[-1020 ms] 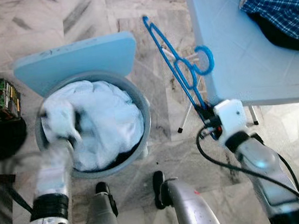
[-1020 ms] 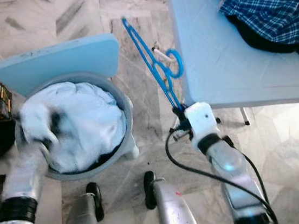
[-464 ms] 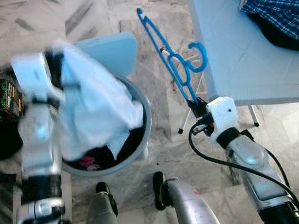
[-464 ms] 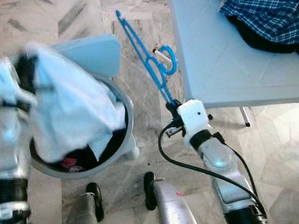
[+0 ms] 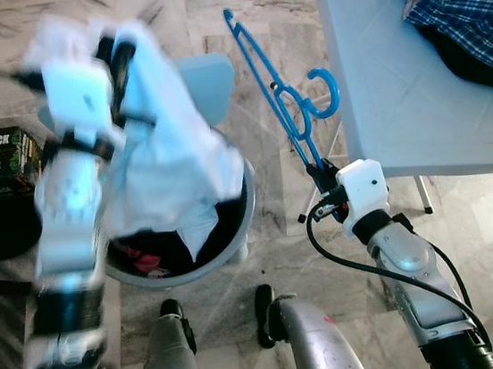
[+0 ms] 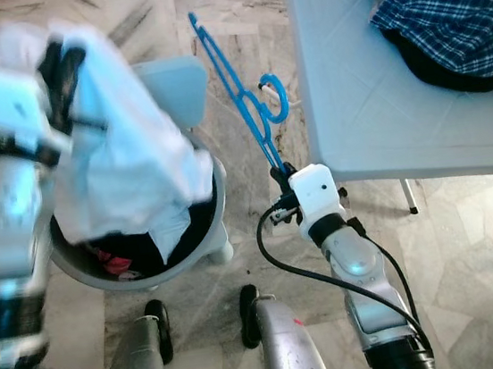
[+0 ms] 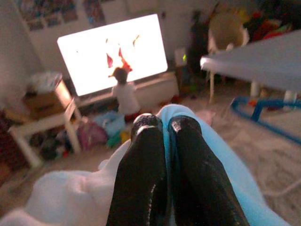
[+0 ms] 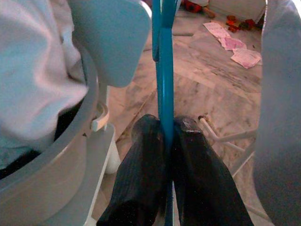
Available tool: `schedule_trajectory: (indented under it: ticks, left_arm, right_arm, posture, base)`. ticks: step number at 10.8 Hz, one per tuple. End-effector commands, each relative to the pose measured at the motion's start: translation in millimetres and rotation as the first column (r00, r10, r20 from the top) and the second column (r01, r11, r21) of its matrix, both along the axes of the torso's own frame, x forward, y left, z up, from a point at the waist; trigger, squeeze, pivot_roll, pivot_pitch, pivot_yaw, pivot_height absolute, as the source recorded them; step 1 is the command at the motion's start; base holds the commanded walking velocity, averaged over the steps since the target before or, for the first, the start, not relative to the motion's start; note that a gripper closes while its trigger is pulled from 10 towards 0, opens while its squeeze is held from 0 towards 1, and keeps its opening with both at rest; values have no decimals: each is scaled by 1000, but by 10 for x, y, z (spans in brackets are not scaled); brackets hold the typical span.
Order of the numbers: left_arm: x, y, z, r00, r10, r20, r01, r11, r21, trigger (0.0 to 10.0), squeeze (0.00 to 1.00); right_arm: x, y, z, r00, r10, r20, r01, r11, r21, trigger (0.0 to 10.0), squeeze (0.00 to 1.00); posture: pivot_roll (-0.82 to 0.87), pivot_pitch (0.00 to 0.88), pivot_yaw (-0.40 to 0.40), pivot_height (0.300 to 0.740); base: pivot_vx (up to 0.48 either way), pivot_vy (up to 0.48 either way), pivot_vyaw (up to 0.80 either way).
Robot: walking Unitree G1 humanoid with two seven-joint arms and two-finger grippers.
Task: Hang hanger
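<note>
While the right end effector (image 5: 322,178) clamps the hanger (image 5: 284,108), its length runs beside the surface (image 5: 379,87); the left end effector (image 7: 162,127) pinches a cloth (image 5: 166,149).

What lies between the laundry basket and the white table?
The blue hanger, shut in the right claw, over bare marble floor, between basket and table, eye views.

Head views: even, bright daylight, soft shadows on the floor. Strong motion blur on the left gripper (image 5: 114,61) and the white garment (image 5: 166,149) it holds. Right gripper (image 5: 322,178) and the blue hanger (image 5: 287,107) beyond its fingers sharp. Left wrist view dim and soft; glaring overexposed screen (image 7: 113,49) ahead of the fingertips. Right wrist view well lit; black fingers (image 8: 141,174) close up, slightly out of focus.
</note>
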State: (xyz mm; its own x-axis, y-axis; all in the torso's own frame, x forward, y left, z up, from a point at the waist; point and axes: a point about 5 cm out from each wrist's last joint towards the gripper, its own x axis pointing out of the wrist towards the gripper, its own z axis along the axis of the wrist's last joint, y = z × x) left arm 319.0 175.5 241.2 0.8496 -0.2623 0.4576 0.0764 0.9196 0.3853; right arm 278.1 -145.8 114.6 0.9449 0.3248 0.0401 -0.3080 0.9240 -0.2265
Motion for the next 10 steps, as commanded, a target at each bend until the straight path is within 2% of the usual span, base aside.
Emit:
schedule_trajectory:
  ticks: [1, 2, 3, 4, 5, 6, 10]
  left_arm:
    - [-98, 23, -134, 997, 18, -73, -21, 999, -44, 0, 0]
    - [-220, 7, -404, 978, -21, -209, 12, 999, -44, 0, 0]
    - [-455, -60, -725, 933, -98, -347, 93, 995, -32, 0, 0]
    - [-583, -61, -915, 893, -96, -440, 86, 995, -42, 0, 0]
    - [-759, -41, -1152, 829, -72, -555, 64, 997, -34, 0, 0]
    - [-846, -41, -1284, 759, -64, -648, 29, 997, -65, 0, 0]
    - [-846, -41, -1284, 759, -64, -648, 29, 997, -65, 0, 0]
  right_arm:
    - [-33, -54, -64, 1000, -16, -16, 16, 1000, -7, 10000, 0]
    - [-31, -69, -62, 1000, -17, -14, 17, 1000, -9, 10000, 0]
    - [-29, -84, -77, 1000, -18, -21, 17, 1000, -17, 10000, 0]
    - [-31, -83, -86, 1000, -13, -25, 12, 1000, -23, 10000, 0]
    - [-24, -60, -85, 1000, -2, -26, 1, 1000, -27, 10000, 0]
    - [-15, -53, -81, 1000, 2, -25, -3, 1000, -29, 10000, 0]
    - [-15, -53, -81, 1000, 2, -25, -3, 1000, -29, 10000, 0]
  posture:
    - [80, 335, -104, 740]
    - [85, 341, -109, 740]
    - [90, 346, -113, 740]
    - [97, 351, -121, 740]
    - [101, 355, -128, 740]
    - [103, 355, -130, 740]
    - [103, 355, -130, 740]
  base:
    - [0, 0, 0]
    - [0, 0, 0]
    - [0, 0, 0]
    - [0, 0, 0]
    - [0, 0, 0]
    - [0, 0, 0]
    - [0, 0, 0]
